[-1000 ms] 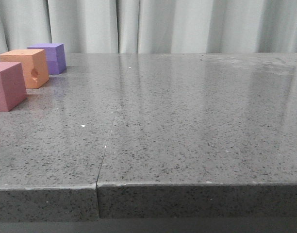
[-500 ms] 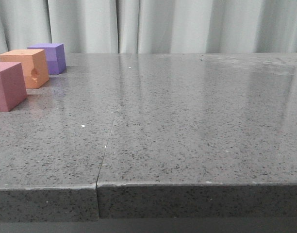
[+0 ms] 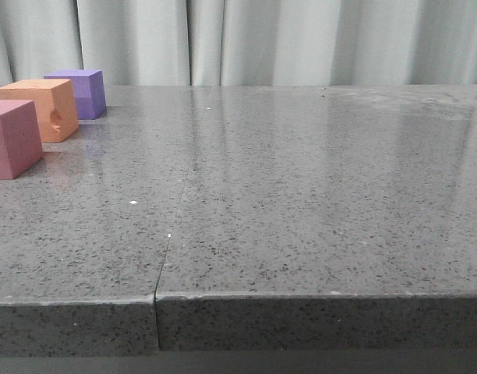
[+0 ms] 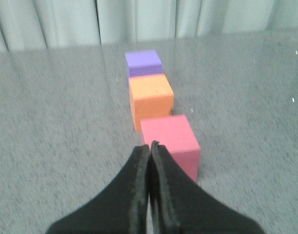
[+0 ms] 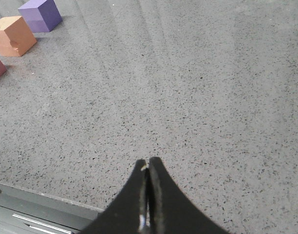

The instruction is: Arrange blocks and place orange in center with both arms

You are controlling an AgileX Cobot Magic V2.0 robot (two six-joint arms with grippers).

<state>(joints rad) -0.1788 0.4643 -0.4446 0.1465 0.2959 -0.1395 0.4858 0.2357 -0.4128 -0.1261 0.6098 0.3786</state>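
Three foam blocks stand in a row at the table's far left: a pink block (image 3: 12, 137) nearest, the orange block (image 3: 42, 108) with a dent in its side behind it, and a purple block (image 3: 81, 93) farthest. In the left wrist view the same row runs pink block (image 4: 171, 143), orange block (image 4: 150, 100), purple block (image 4: 143, 63). My left gripper (image 4: 149, 146) is shut and empty, its tips just short of the pink block. My right gripper (image 5: 148, 163) is shut and empty over bare stone, with the orange block (image 5: 12, 35) and purple block (image 5: 40, 14) far off. Neither arm shows in the front view.
The grey speckled stone tabletop (image 3: 301, 195) has a seam (image 3: 172, 234) running front to back left of the middle. Its front edge (image 3: 301, 300) is close to the camera. Pale curtains (image 3: 262, 39) hang behind the table.
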